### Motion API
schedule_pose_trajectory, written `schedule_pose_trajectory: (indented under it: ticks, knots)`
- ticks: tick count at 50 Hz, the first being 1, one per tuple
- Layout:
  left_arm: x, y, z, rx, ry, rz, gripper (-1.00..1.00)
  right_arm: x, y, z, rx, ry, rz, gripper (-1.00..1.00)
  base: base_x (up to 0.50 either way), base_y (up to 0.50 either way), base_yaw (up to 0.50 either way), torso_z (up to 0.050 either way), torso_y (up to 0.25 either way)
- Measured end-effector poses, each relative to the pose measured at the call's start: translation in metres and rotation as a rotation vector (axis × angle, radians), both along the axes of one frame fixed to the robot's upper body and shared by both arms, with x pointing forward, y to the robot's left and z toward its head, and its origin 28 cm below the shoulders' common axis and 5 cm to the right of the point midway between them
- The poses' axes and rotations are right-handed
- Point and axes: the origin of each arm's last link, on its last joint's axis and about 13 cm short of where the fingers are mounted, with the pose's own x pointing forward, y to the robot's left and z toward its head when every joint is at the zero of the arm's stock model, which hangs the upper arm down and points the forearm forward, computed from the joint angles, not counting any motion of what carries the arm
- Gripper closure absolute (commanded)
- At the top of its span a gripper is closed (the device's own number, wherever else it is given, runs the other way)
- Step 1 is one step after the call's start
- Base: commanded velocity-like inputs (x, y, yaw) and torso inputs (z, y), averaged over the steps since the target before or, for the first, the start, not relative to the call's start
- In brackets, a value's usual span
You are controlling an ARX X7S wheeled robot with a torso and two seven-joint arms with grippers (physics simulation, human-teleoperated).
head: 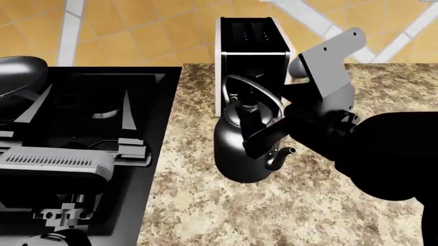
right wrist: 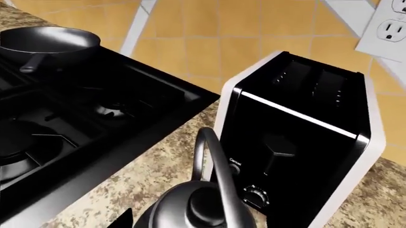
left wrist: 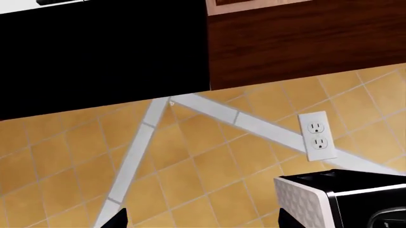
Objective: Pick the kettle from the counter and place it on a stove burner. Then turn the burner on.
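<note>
Kettle (head: pixel 243 148) sits on bench (head: pixel 287 205), just in front of toaster (head: pixel 252 48), near stove (head: pixel 89 128) edge. Right fingers (head: pixel 263 136) at its arched handle, pinch or spread: cannot tell. Left fingers (left wrist: pixel 120 219) up facing wall tiles, spread.

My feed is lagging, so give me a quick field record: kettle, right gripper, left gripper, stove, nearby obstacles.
kettle: upright on the counter, beside the stove, handle arched up
right gripper: at the kettle's handle, grip state unclear
left gripper: fingertips barely in view, facing the tiled wall, away from the kettle
stove: frying pan on a back burner; near burner bare
obstacle: toaster right behind the kettle
</note>
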Motion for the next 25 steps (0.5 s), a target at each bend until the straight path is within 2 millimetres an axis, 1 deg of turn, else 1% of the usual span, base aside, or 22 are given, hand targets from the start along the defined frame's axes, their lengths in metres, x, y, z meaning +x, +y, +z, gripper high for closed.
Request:
schedule_pose_trajectory:
  ticks: [9,18,19,25]
  knots:
    - [0.000,0.000,0.000,0.001,-0.001,-0.001,-1.00,0.007,0.002,-0.009,-0.011,0.032,-0.008,-1.00,0.00,0.00,0.00,0.000,0.000]
    - [0.000,0.000,0.000,0.001,0.000,-0.002,-1.00,0.013,0.002,-0.014,-0.009,0.049,-0.020,-1.00,0.00,0.00,0.00,0.000,0.000]
    - [0.000,0.000,0.000,0.001,0.000,-0.002,-1.00,0.014,0.002,-0.014,-0.007,0.051,-0.022,1.00,0.00,0.00,0.00,0.000,0.000]
    - [0.000,0.000,0.000,0.001,0.000,-0.002,-1.00,0.016,0.001,-0.015,0.003,0.053,-0.032,1.00,0.00,0.00,0.00,0.000,0.000]
